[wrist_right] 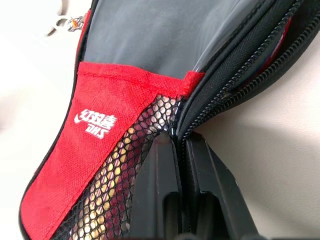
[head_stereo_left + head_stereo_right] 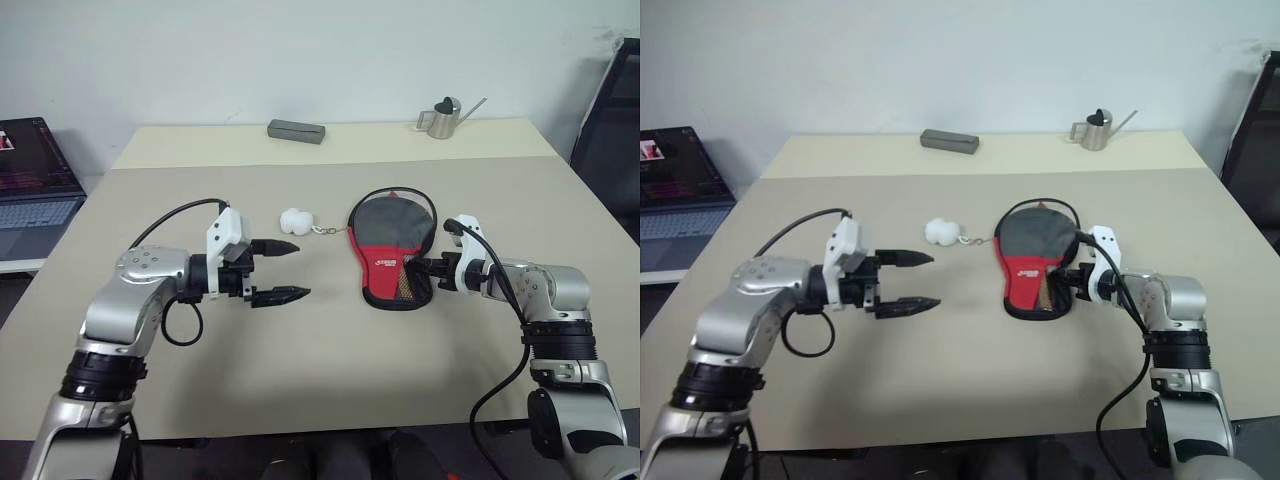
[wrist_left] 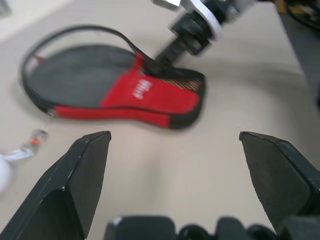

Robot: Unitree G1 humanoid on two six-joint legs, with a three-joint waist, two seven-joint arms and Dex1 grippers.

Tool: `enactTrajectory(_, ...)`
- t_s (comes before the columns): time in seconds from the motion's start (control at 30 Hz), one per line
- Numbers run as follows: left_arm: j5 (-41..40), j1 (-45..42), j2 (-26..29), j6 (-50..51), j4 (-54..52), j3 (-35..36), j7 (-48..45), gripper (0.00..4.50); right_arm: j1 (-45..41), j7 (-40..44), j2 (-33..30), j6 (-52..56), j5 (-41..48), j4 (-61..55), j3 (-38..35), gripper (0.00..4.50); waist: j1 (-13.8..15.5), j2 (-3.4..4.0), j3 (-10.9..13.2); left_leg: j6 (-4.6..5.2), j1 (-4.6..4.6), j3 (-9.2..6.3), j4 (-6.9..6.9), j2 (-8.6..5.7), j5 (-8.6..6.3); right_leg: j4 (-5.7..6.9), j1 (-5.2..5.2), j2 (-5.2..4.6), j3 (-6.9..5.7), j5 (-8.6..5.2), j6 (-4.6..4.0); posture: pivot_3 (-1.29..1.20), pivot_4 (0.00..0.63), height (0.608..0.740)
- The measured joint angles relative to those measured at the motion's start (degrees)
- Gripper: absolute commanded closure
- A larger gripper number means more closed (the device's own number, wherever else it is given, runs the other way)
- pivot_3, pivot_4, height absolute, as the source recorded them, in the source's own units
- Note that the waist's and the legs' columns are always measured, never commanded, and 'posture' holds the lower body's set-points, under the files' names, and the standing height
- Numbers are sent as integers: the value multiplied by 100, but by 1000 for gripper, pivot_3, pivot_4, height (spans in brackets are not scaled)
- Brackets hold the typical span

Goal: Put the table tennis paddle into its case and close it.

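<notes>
The case (image 2: 392, 250) lies flat on the table (image 2: 330, 380), just right of centre, its round end toward 12 o'clock and its narrow red-and-mesh end toward 6. The paddle (image 1: 117, 175) appears to be inside already: tan wood shows through the mesh in the right wrist view, though the rest of it is hidden. The zipper rim stands open along the case's right edge, so the closing is judged still to be done.

At 3 o'clock of the case, the right gripper (image 2: 425, 270) has its fingers pressed together on the case's edge by the zipper; whether it pinches the slider or just fabric cannot be told. A white pompom (image 2: 294, 220) lies at 10 o'clock of the case, joined to it by a short chain.

Well apart at 9 o'clock, the left gripper (image 2: 285, 270) hovers over bare table with its jaws spread wide, empty, pointing toward the case.

The tabletop is plain beige. A grey box (image 2: 297, 130) and a small metal watering can (image 2: 442, 117) sit along its far edge before a white wall; a laptop (image 2: 35, 195) glows on a side surface at the far left.
</notes>
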Motion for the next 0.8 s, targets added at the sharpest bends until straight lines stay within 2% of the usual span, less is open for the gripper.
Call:
enactTrajectory(0.23, -216, 432, 419, 96, -395, -2, -372, 0, 239, -51, 39, 805, 217, -727, -120, 4481, -1, 1, 0, 11, 0, 2, -7, 1, -7, -2, -2, 0, 1, 0, 0, 0, 150, 740)
enactTrajectory(0.6, -431, 690, 520, 231, -874, -78, -596, 0, 1043, -87, 59, 1979, 683, -2379, -182, 4481, 9, 2, -1, 22, 1, 1, -10, 3, -13, -3, -1, 2, 1, 0, -1, 0, 150, 740)
enactTrajectory(0.8, -543, 756, 609, 262, -1085, -146, -740, 0, 1538, -71, -193, 2044, 1167, -2921, -173, 4481, 18, 1, -1, 22, 1, 2, -9, 2, -13, -4, 0, 1, 0, 0, 0, 0, 150, 740)
